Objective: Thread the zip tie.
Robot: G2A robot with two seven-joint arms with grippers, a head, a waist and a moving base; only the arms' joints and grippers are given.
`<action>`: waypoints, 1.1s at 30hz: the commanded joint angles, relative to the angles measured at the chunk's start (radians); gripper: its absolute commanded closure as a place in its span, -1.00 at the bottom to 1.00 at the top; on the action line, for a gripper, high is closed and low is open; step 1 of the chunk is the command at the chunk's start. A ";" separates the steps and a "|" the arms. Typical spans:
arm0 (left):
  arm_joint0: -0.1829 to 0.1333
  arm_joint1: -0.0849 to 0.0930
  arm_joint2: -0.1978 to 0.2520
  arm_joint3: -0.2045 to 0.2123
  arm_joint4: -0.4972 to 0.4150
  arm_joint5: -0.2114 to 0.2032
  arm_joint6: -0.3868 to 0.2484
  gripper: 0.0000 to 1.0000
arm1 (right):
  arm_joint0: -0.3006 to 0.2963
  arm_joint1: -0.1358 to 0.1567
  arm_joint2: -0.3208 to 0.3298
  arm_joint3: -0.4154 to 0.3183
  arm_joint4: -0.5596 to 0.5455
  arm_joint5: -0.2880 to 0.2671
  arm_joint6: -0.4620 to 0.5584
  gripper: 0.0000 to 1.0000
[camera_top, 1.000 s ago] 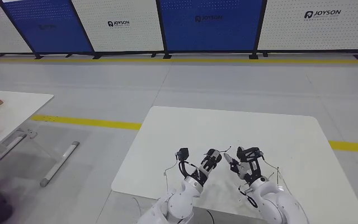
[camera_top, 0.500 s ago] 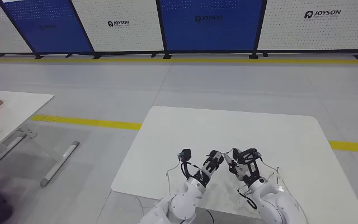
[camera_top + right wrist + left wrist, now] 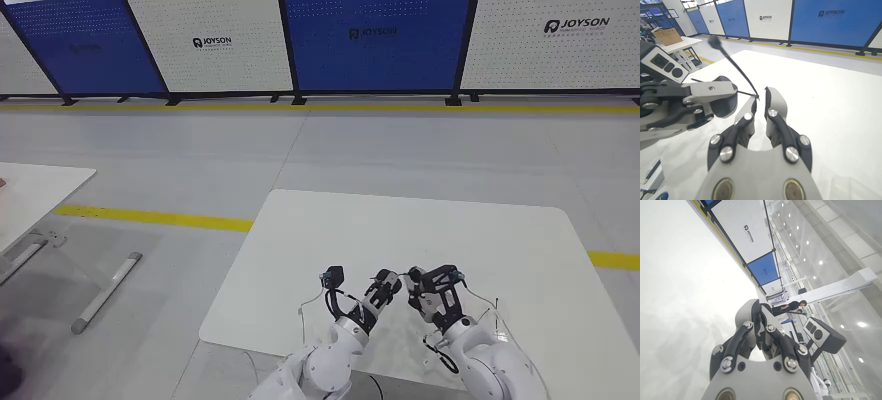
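We see big blue and white boards (image 3: 380, 45) with a name printed on them behind the white table (image 3: 500, 230). Close to the table's near edge, the left pincer (image 3: 759, 308) is squeezed tight on the thin end of the black zip tie (image 3: 740, 71). The right pincer (image 3: 761, 94) is open just a little, one fingertip (image 3: 750, 103) touching the tie. From there the tie runs up and away to its head (image 3: 714, 42).

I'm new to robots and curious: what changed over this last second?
The right pincer closed most of the way, so its jaws nearly meet at the zip tie. Nothing visibly grabbed or released; the left arm barely shifted above the table.
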 commanded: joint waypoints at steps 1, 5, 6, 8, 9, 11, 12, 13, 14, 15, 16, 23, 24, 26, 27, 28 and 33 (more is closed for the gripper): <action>0.000 0.000 -0.001 0.000 0.001 0.001 0.000 1.00 | 0.001 0.000 -0.001 0.001 0.001 0.000 0.001 1.00; 0.000 0.000 -0.003 0.000 0.001 0.003 0.000 1.00 | 0.003 0.000 -0.002 0.002 0.003 0.000 0.003 1.00; 0.000 0.000 -0.003 -0.001 0.001 0.003 0.000 1.00 | 0.004 0.000 -0.003 0.003 0.004 0.000 0.005 1.00; 0.001 0.000 -0.004 -0.003 0.002 0.001 0.000 1.00 | 0.004 0.000 -0.004 0.004 0.004 -0.002 0.010 1.00; 0.002 0.000 -0.005 -0.005 0.002 -0.002 0.000 1.00 | 0.005 0.000 -0.005 0.005 0.003 -0.002 0.014 1.00; 0.005 0.001 -0.005 -0.009 0.005 -0.010 -0.001 1.00 | 0.007 0.000 -0.007 0.008 0.004 -0.005 0.021 1.00; 0.007 0.001 -0.005 -0.012 0.006 -0.014 -0.001 1.00 | 0.008 -0.001 -0.008 0.009 0.005 -0.007 0.024 1.00; 0.009 0.001 -0.005 -0.015 0.008 -0.019 -0.002 1.00 | 0.010 -0.001 -0.010 0.012 0.006 -0.009 0.026 1.00; 0.011 0.002 -0.005 -0.018 0.009 -0.024 -0.002 1.00 | 0.011 -0.001 -0.011 0.014 0.007 -0.011 0.030 1.00; 0.013 0.002 -0.006 -0.020 0.011 -0.026 -0.002 1.00 | 0.013 -0.001 -0.012 0.016 0.007 -0.012 0.032 1.00; 0.014 0.002 -0.006 -0.021 0.011 -0.029 -0.002 1.00 | 0.013 -0.001 -0.014 0.018 0.008 -0.013 0.033 1.00; 0.023 0.004 -0.009 -0.031 0.015 -0.051 -0.006 1.00 | 0.019 -0.001 -0.018 0.029 0.013 -0.023 0.040 1.00; 0.024 0.004 -0.009 -0.032 0.016 -0.053 -0.006 1.00 | 0.019 -0.001 -0.018 0.030 0.013 -0.024 0.041 1.00; 0.025 0.004 -0.012 -0.035 0.012 -0.057 -0.004 1.00 | 0.020 -0.001 -0.018 0.033 0.014 -0.026 0.042 1.00; 0.026 0.004 -0.013 -0.036 0.009 -0.062 -0.004 1.00 | 0.021 0.000 -0.018 0.035 0.014 -0.029 0.043 1.00; 0.027 0.005 -0.014 -0.038 0.007 -0.066 -0.003 1.00 | 0.021 0.000 -0.019 0.036 0.013 -0.030 0.044 1.00; 0.042 0.008 -0.027 -0.060 0.004 -0.089 0.001 1.00 | 0.024 0.000 -0.023 0.046 0.013 -0.034 0.047 1.00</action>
